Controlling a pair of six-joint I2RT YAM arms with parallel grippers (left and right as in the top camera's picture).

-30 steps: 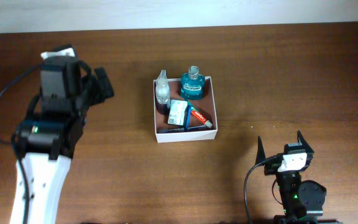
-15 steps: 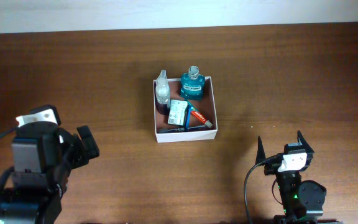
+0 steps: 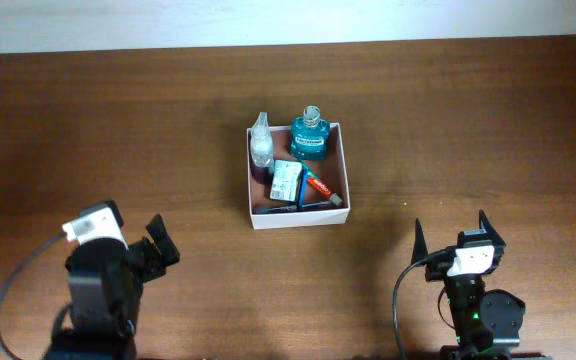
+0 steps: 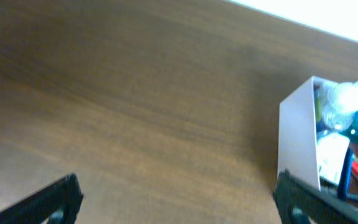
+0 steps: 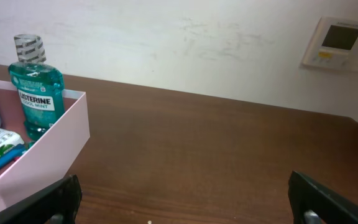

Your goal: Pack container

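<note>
The container (image 3: 249, 185), a square white-walled box, sits mid-table. It holds a teal mouthwash bottle (image 3: 309, 137), a clear spray bottle (image 3: 261, 148), a green-and-white carton (image 3: 286, 180), a red toothpaste tube (image 3: 320, 187) and a blue-handled item (image 3: 286, 208). My left gripper (image 3: 133, 238) is near the front left, well away from the box, open and empty. In the left wrist view the gripper (image 4: 179, 198) frames bare wood, with the container (image 4: 298, 137) to its right. My right gripper (image 3: 452, 232) rests open at the front right. In its own view the gripper (image 5: 185, 200) holds nothing; the container (image 5: 51, 143) and mouthwash bottle (image 5: 35, 87) stand at left.
The brown wooden table (image 3: 468, 120) ends at a white wall (image 3: 288, 20) at the back. A wall thermostat (image 5: 337, 42) shows in the right wrist view. A tiny pale speck (image 3: 405, 205) lies right of the box.
My left arm has drawn back from the far left of the table toward the front edge, its gripper staying open. The right arm and the box contents have not moved.
</note>
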